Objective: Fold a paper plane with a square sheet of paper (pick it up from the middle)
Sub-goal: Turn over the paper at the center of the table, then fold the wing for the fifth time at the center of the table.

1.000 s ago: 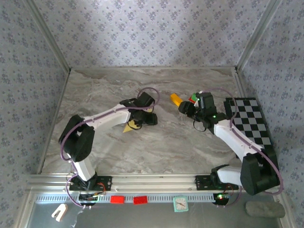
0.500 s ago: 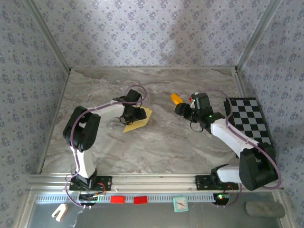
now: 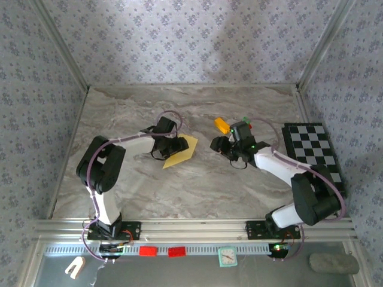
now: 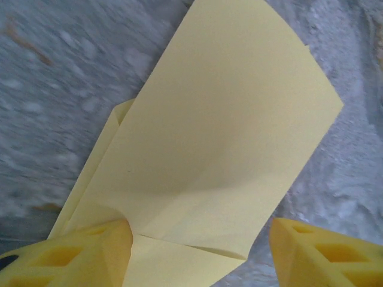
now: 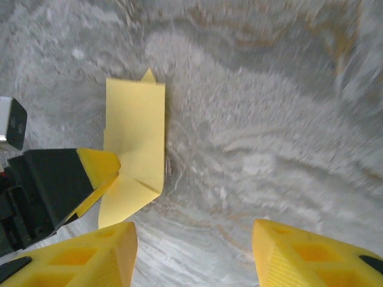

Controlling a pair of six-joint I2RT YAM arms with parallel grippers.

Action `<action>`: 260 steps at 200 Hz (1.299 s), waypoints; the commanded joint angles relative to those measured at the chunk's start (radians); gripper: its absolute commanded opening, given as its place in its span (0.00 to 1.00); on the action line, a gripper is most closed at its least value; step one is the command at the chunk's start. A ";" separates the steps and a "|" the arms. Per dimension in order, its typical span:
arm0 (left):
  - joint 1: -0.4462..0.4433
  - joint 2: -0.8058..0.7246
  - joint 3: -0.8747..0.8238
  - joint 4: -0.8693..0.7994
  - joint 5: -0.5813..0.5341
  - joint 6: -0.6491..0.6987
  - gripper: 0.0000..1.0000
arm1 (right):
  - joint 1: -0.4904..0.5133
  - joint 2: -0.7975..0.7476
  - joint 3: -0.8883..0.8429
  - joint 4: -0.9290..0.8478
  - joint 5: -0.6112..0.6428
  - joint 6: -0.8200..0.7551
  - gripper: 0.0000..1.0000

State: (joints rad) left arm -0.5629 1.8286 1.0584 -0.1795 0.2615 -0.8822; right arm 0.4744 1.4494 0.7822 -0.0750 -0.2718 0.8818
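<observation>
Yellow paper plane [image 3: 181, 151], grey marbled table [image 3: 197, 185]

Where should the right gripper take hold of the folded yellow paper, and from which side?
Likely its long straight edge facing the right gripper, coming in low from that side. The folded paper lies nearly flat on the table, so only an edge offers purchase; this one casts a shadow, hinting slight lift, and the left gripper is open at the opposite side.

White-and-black arms [image 3: 128, 143]; purple cables [image 3: 170, 112]; yellow gripper fingers [image 4: 78, 254]
</observation>
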 commanded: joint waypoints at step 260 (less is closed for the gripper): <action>-0.024 -0.034 -0.192 0.133 0.127 -0.229 0.31 | 0.167 0.284 0.052 0.168 -0.040 0.319 0.30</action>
State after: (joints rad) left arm -0.5941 1.7920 0.9073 0.0013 0.3744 -1.0908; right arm 0.6411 1.7138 0.8108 0.0608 -0.2939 1.1900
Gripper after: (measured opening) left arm 0.307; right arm 0.311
